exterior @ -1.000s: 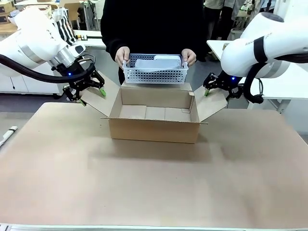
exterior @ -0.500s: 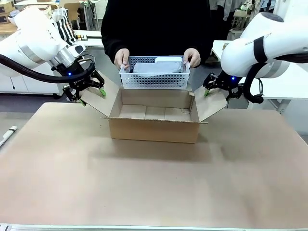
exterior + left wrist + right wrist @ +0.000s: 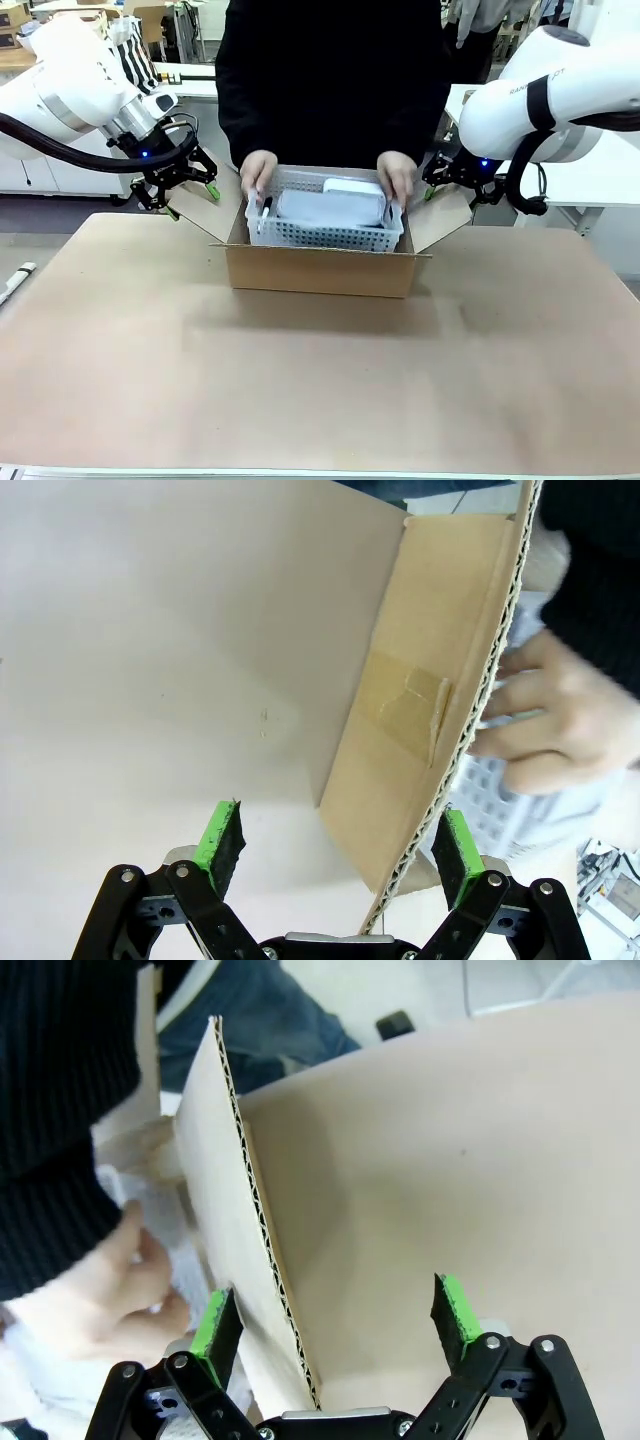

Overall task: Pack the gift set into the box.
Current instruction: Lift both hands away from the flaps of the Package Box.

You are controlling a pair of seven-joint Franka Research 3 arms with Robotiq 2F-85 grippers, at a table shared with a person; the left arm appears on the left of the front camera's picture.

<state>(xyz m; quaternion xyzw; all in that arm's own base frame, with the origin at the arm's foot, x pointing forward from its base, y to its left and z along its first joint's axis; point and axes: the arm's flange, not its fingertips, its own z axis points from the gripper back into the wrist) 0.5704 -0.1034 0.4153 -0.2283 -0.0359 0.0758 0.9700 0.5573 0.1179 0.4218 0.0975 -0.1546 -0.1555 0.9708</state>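
The brown cardboard box point(image 3: 320, 270) stands open at the table's far middle. A person's hands point(image 3: 258, 172) hold a white perforated basket point(image 3: 322, 236) down inside it. In the basket lies the grey-silver gift set point(image 3: 328, 207) with a slim dark piece point(image 3: 265, 210) at its left. My left gripper point(image 3: 192, 200) is open astride the box's left flap point(image 3: 420, 700), whose corrugated edge runs between the fingers point(image 3: 222, 842). My right gripper point(image 3: 440, 188) is open astride the right flap point(image 3: 240, 1220) in the same way. The wrist views place the left gripper point(image 3: 340, 850) and the right gripper point(image 3: 335, 1325) around the flap edges without clamping them.
The tan tabletop point(image 3: 300, 380) stretches bare in front of the box. The person in a black top point(image 3: 330, 80) stands close behind the box, with a hand point(image 3: 560, 720) beside the left flap and a hand point(image 3: 90, 1290) beside the right flap.
The person has lowered the basket with the gift set from above the box's far wall down into the box. Neither arm has moved.
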